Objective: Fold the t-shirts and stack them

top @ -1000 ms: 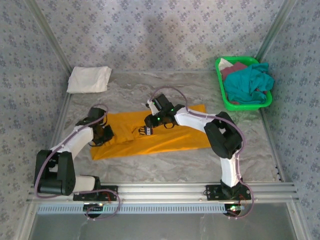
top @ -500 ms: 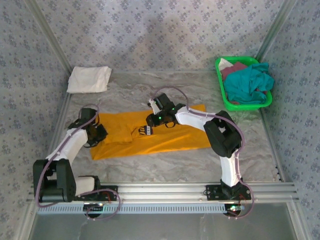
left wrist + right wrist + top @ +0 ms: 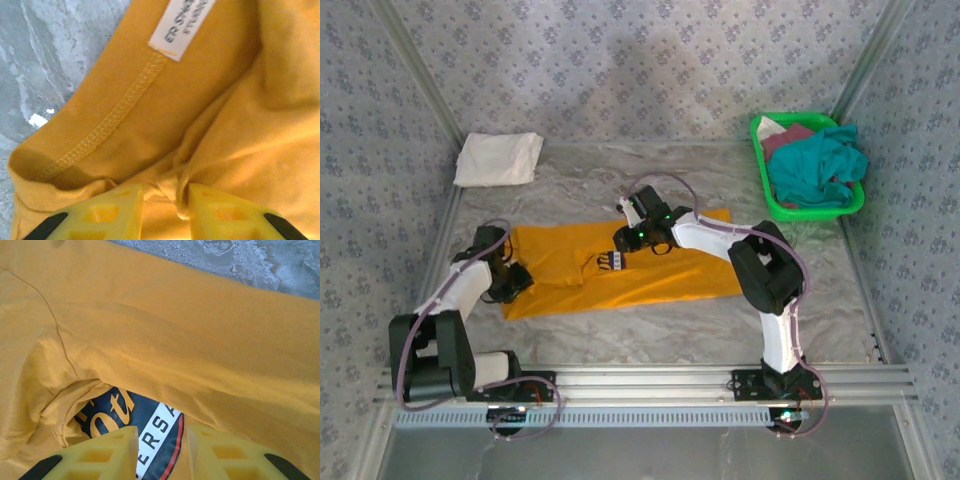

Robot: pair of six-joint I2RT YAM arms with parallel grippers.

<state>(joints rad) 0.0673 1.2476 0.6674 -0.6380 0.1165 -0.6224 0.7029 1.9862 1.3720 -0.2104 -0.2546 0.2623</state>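
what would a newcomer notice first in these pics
The mustard-orange t-shirt spread across the middle of the table, with the left claw pinching cloth at its left edge and the right claw hovering over the navy-and-white print. Next, the green basket in the far right corner, heaped with a teal tee and a maroon one, and the folded white t-shirt in the far left corner.

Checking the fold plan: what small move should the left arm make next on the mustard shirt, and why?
Probably lift the left gripper a little and carry its end across toward the right gripper: the mustard t-shirt puckers between its fingers near the label, and the shirt lies long, needing a crosswise fold.
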